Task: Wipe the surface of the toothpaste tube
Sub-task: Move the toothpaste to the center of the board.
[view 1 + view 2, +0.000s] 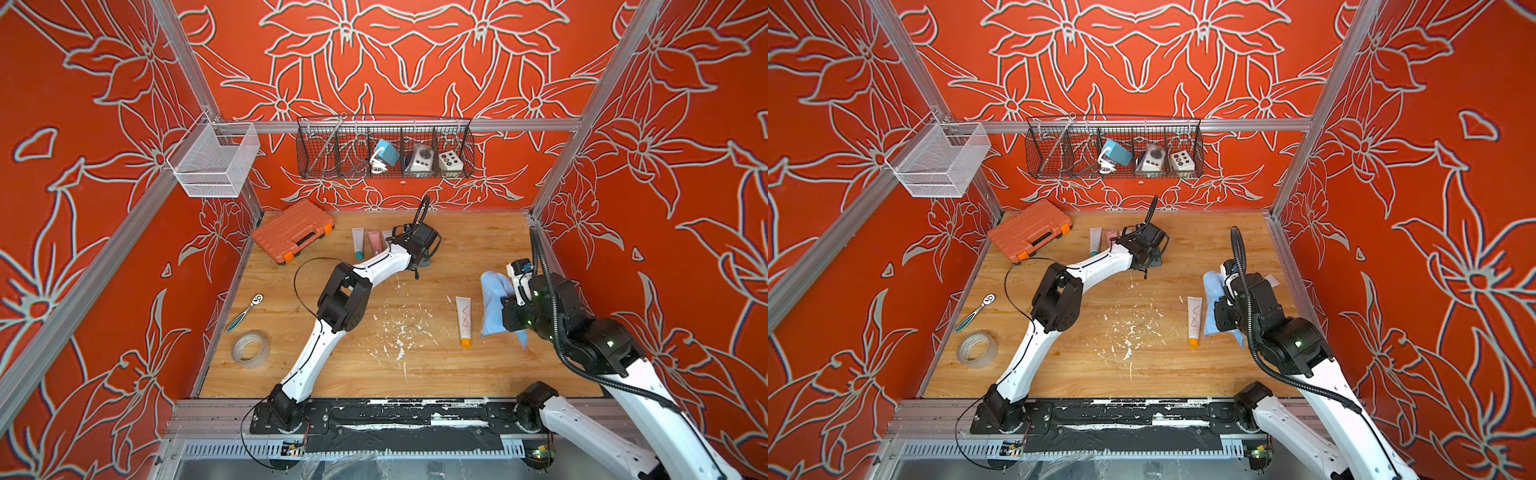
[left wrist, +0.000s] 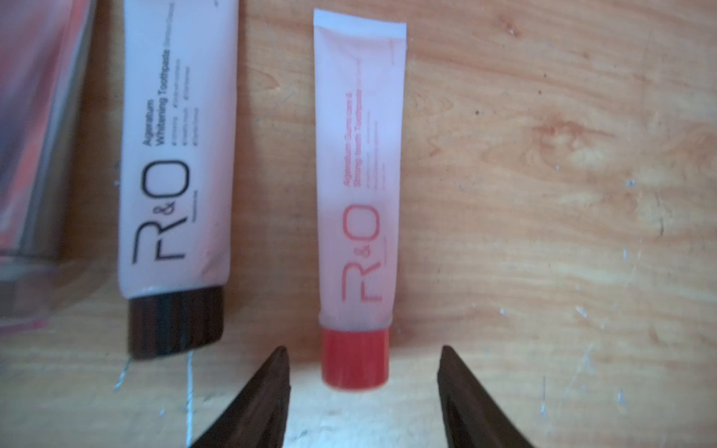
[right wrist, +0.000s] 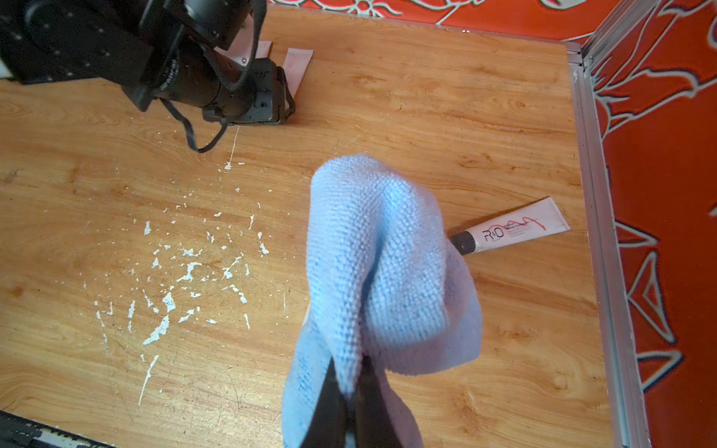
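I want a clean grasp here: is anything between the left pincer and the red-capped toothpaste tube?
Nothing visible. In the left wrist view the open left pincer flanks the cap of the red-capped tube, with only bare table in the gaps. The dark-capped tube lies alongside, apart.

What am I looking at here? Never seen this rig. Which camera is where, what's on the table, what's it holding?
Two robot arms bolted at a wooden table's front edge. Two pictures look down from overhead, nearly identical; the other two come from cameras on each wrist. The right tool is shut on a blue cloth. The left tool is open, its jaws either side of a red-capped toothpaste tube, not gripping. Also lying there: an orange-capped tube, an orange case, a ratchet, a tape roll.
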{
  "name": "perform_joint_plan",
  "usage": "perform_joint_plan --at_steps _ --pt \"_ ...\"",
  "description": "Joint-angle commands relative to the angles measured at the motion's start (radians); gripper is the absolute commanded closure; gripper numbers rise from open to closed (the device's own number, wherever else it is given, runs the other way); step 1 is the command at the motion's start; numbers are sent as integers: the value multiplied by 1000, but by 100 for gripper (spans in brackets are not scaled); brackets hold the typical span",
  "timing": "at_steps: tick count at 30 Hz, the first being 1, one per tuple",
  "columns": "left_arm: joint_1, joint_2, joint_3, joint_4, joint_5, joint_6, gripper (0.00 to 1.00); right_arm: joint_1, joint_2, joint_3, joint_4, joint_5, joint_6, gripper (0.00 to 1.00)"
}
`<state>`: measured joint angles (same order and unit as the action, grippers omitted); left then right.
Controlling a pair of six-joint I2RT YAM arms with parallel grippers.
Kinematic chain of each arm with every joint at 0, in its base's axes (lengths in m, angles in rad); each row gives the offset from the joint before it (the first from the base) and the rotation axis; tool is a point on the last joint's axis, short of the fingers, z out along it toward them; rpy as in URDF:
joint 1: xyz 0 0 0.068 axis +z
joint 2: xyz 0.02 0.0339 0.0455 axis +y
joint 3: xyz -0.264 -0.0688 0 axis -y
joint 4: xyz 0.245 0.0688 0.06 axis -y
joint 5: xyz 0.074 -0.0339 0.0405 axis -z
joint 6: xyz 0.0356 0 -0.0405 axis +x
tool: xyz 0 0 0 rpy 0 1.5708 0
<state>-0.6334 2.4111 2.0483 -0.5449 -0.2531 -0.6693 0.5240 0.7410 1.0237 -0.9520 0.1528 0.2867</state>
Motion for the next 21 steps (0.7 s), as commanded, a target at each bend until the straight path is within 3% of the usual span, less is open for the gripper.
perform_joint_plan --at_steps 1,10,15,21 --pt "-15 -158 -92 -5 18 29 39 -6 -3 -13 -6 34 -17 100" --pt "-98 -504 -495 74 89 82 39 -14 23 -19 37 -33 34 100" --pt "-196 -673 -714 139 94 60 38 -18 38 -19 53 -15 64 100" --pt "-354 -757 -851 220 43 37 35 -53 50 -94 140 28 91 100"
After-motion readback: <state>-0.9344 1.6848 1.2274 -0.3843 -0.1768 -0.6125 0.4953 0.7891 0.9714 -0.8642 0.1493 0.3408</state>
